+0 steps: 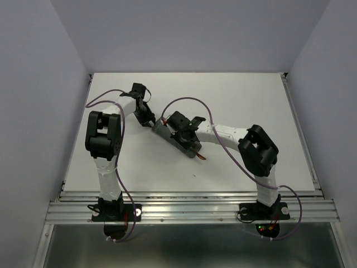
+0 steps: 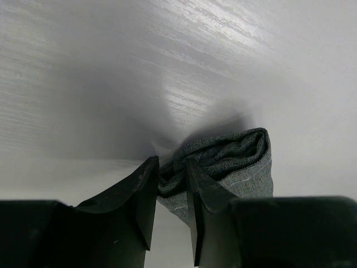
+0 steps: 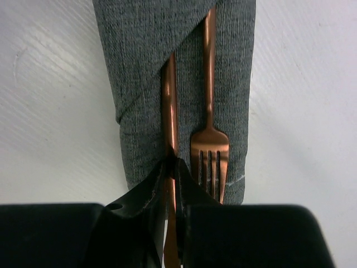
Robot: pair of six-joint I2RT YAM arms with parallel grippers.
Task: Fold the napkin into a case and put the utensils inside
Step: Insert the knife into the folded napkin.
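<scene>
And here we are over the white worktop (image 1: 251,100), with the grey-green case (image 1: 160,130) lying on a diagonal near the middle, between the two arms. The left fingers (image 2: 142,195) are down at its far-left end, pinching a bunched edge of the cloth between them. The rolled, open mouth of that end sits just to their right in the left wrist view. At the other end, the right fingers (image 3: 150,190) are pressed tight on a slim copper utensil (image 3: 170,111), gripping it right at the case's near hem. Its upper length slips under the diagonal flap, and its tail end pokes out below the fingers toward the camera. Just beside it lies the fork (image 3: 209,148), flat on the cloth with its tines toward the camera. Its handle runs up along the pouch, and the fingers don't touch it.
</scene>
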